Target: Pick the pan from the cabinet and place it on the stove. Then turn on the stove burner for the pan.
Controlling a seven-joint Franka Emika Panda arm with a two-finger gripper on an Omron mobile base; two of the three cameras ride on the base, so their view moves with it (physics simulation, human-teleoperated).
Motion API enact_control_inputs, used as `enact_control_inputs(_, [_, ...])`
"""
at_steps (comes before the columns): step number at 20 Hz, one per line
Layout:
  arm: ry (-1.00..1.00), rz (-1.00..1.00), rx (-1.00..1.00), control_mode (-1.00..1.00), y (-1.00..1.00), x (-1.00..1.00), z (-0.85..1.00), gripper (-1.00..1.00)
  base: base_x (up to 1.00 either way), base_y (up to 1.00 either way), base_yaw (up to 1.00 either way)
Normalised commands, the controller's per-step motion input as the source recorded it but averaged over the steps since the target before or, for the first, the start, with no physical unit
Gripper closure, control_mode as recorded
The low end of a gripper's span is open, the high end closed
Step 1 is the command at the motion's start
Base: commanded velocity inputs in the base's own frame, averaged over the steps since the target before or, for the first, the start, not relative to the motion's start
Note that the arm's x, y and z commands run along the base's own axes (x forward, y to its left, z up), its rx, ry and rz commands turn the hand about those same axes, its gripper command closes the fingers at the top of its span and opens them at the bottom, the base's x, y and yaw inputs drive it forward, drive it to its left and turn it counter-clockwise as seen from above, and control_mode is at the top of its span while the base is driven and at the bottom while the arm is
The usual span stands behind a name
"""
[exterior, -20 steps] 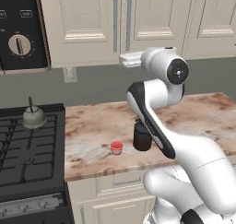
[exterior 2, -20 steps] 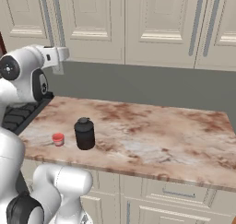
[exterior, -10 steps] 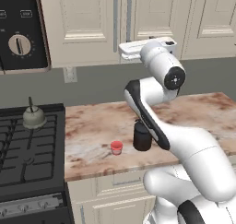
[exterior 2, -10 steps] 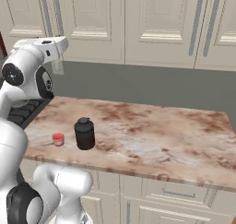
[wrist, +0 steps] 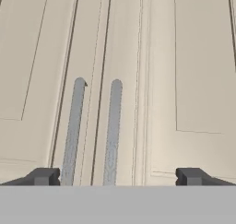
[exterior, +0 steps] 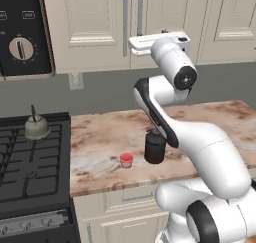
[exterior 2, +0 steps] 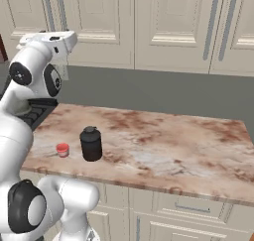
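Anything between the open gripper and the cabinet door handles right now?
Nothing. In the hand view the stretch from the gripper to the two grey handles on the shut cabinet doors is bare.

A grey wall [exterior 2: 163,93] ran behind the marbled brown counter [exterior 2: 163,146]; at nine o'clock, a black panel [exterior: 22,34] carried a cream dial [exterior: 21,48].

We see the cream-beige panelled wall cabinet [wrist: 138,80] with doors closed, hiding its inside. The 2 grey vertical bar handles [wrist: 113,131] are cut off below. The black gas stove [exterior: 30,172] runs past the left edge.
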Motion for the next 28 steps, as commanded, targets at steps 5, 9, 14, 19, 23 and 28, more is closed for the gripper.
enact_control_inputs(5, [0.05,-0.08,0.02,-1.00,0.02,0.47,0.00,-1.00,0.00,0.00,0.00])
enact_control_inputs(9, [0.01,-0.03,0.00,-1.00,0.12,0.40,0.00,-1.00,0.00,0.00,0.00])
enact_control_inputs(14, [0.00,0.00,0.00,-1.00,0.16,0.28,0.00,-1.00,0.00,0.00,0.00])
enact_control_inputs(19, [0.00,0.00,0.00,-1.00,0.08,0.32,-0.03,-1.00,0.00,0.00,0.00])
enact_control_inputs(23, [0.00,0.00,0.00,-1.00,0.01,0.33,-0.07,-1.00,0.00,0.00,0.00])
enact_control_inputs(28, [0.00,0.00,0.01,-1.00,0.00,0.29,0.00,-1.00,0.00,0.00,0.00])
